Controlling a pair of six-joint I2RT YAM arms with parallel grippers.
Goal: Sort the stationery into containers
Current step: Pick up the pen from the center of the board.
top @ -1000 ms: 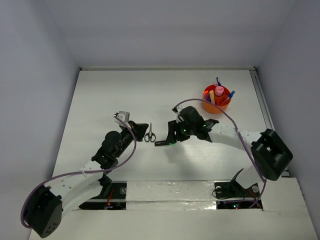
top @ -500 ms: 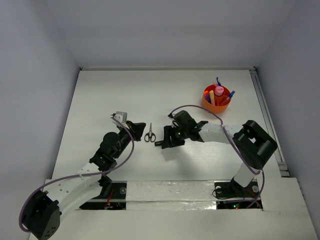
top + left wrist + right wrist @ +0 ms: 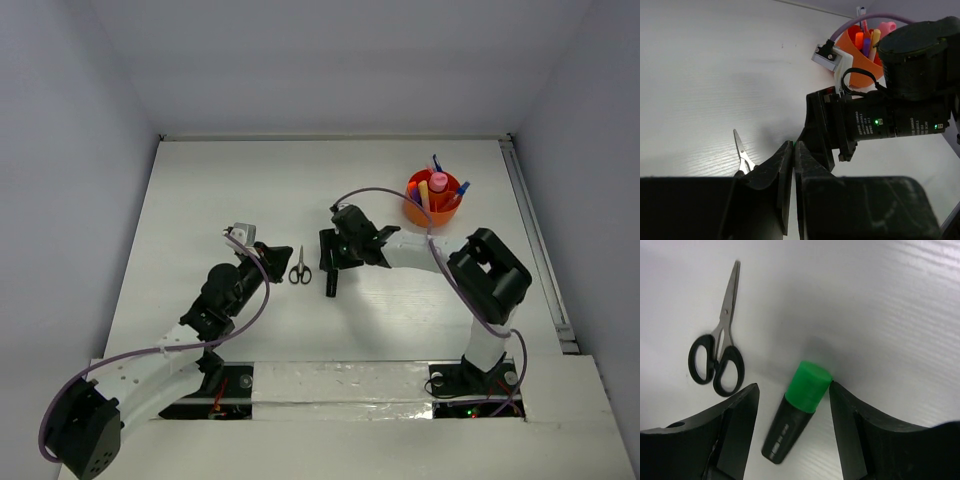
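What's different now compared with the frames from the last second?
The right arm folded in, its elbow swinging left, and the right claw shifted farther from the bases while turning. The green-capped highlighter turned with it, from lying crosswise to pointing near-far. It now lies on the table between the open fingers. The left claw, shut, barely moved. The scissors and orange cup stayed put.

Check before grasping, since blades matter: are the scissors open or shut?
Shut: the scissors lie flat, both blades together forming one point, handle loops side by side.
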